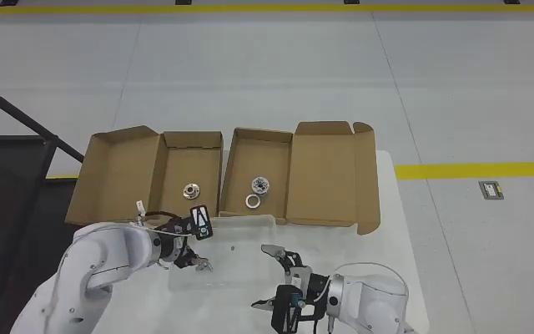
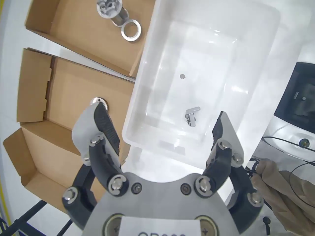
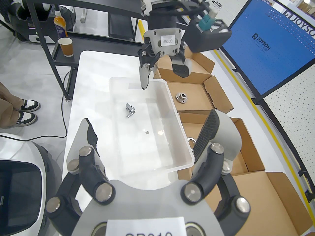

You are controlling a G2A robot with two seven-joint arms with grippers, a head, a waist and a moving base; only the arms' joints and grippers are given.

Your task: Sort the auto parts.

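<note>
Left gripper (image 2: 160, 115) released, jaws wide, above one end of the clear bin (image 2: 144, 57). Right gripper (image 3: 150, 119) also released, at the bin's opposite end. 1 small metal bracket (image 2: 192, 117) lies on the bin floor, nearer the left gripper. Behind the bin are 2 boxes: the left box (image 1: 179, 171) holds 1 flanged hub (image 1: 192, 191), the right box (image 1: 250, 163) holds 1 toothed part (image 1: 261, 184) just beside 1 ring (image 1: 251, 200).
</note>
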